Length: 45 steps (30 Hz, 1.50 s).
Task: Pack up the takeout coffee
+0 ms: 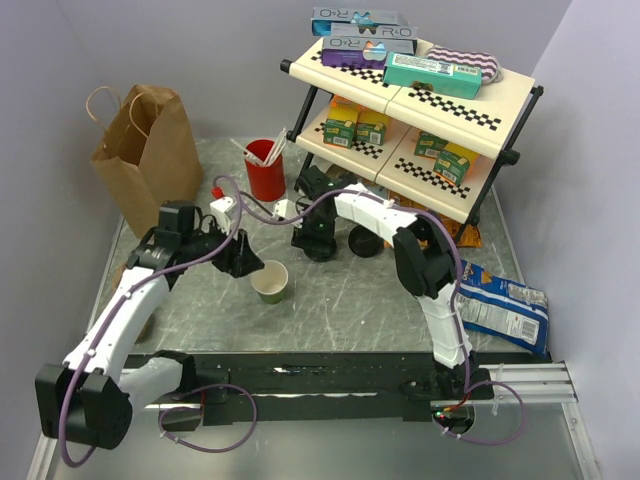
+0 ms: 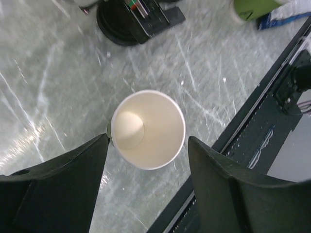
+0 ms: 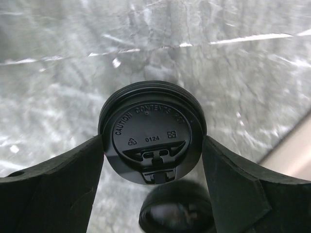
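Has a loose takeout coffee [image 3: 152,131] lid between the right fingers [image 3: 58,194], back on the table [image 1: 350,300] by the foot of the shelf [image 1: 505,95]; shows only its round black top from above, with no cup under it; spreads those fingers wide, yet touches the lid's rim on either side, so reads as a hold; cannot tell how firm. Holds the left fingers [image 2: 53,189] open and on nothing, aimed down at a lidless cup [image 2: 148,128] standing upright on the table just ahead of them, nearer the arm bases.

Risks most from gripping by the lid alone; could pop the lid off on the lift and leave the cup behind, or let it drop and spill whatever is inside; cannot see whether anything is. Could also buckle the rim if squeezed harder, thin plastic alone probably giving little to push against. Might knock the dark round thing [image 3: 177,208] near the lid when pulling away, or catch the shelf's lower board on rising, seemingly close under it. Needs only a short carry to the lidless cup, into the left arm's space; could clip that arm on the way. May tip the lidless cup if the left fingers swing or close off-centre. Faces the open cup's rim as well; could catch its edge and set the lid on askew.
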Each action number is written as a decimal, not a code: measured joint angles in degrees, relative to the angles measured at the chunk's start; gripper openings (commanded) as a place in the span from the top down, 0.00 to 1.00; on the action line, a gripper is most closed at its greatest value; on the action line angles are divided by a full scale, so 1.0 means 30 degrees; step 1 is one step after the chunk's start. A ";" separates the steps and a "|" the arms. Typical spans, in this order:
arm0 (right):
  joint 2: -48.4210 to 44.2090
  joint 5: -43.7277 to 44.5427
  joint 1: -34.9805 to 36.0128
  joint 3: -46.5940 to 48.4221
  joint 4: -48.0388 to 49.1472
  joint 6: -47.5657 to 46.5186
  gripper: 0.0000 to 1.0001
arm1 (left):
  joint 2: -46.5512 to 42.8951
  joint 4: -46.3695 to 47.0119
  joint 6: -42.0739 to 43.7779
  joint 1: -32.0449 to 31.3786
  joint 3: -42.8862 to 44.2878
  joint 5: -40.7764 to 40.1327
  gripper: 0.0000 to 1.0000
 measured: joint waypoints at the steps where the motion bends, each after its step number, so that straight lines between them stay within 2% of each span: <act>1: -0.0277 0.0000 0.0000 0.0000 -0.0168 0.0015 0.34 | -0.0182 0.0138 0.0000 0.0058 0.0007 0.0087 0.28; 6: -0.1668 0.0007 0.0000 0.0022 -0.0729 0.0189 0.35 | -0.1807 0.1297 0.0189 0.0211 0.0765 0.0408 0.28; 10: -0.1953 -0.0087 0.0000 0.0714 -0.1603 0.0525 0.36 | -0.2499 0.1719 0.1137 0.0233 0.2361 0.0328 0.31; 14: -0.1960 -0.0554 0.0051 0.2805 -0.2856 0.1027 0.35 | -0.3126 0.2004 0.1916 0.0787 0.2572 -0.1479 0.29; 16: -0.2098 -0.0772 0.0219 0.3825 -0.3184 0.1253 0.35 | -0.3402 0.2652 0.1625 0.1989 0.2244 -0.2259 0.28; 19: -0.2783 -0.1013 0.0860 0.4277 -0.3468 0.1443 0.34 | -0.3497 0.3730 0.0044 0.4932 0.1705 -0.3679 0.27; 23: -0.3912 -0.1180 0.2739 0.4269 -0.4065 0.1443 0.33 | -0.2608 0.4284 -0.2237 0.7970 0.1428 -0.4058 0.27; 25: -0.4277 -0.1297 0.3810 0.4269 -0.4189 0.1435 0.33 | -0.2091 0.4415 -0.3198 0.8735 0.1071 -0.3956 0.27; 33: -0.4160 -0.1144 0.6550 0.4000 -0.4524 0.1290 0.33 | -0.2565 0.4510 -0.5297 0.8903 -0.1690 -0.1974 0.27; 45: -0.2084 0.0080 0.7074 0.4590 -0.4685 0.0882 0.32 | -0.4153 0.4204 -0.6200 0.8903 -0.2747 -0.1945 0.26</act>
